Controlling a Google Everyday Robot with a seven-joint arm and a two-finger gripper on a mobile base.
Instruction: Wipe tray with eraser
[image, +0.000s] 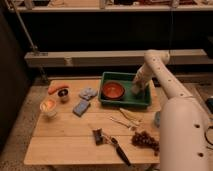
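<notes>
– One tray (127, 102), dark green, back right on the wooden table (65, 135). An orange-red bowl (113, 90) fills its left half. Where does that put you?

– Your gripper (138, 89) is over the tray's right end, just beside the bowl, well above the tray floor. Whether it is closed on anything: cannot tell. Eraser: not made out; if held, it is hidden under the wrist.

– How do you wipe well from there?

– Judgement: only the strip right of the bowl and the front edge are free. Use short strokes parallel to the rim, flat and light, so the tray doesn't skate. Stop short of the bowl; a nudge would shove it.

– Anything outside to mind?

– Cutlery (127, 117) lies near the front rim, and grapes (145, 140) sit further forward, beside your arm (175, 100). The blue sponge (81, 107) and grey cloth (88, 93) on the left are close together.
</notes>
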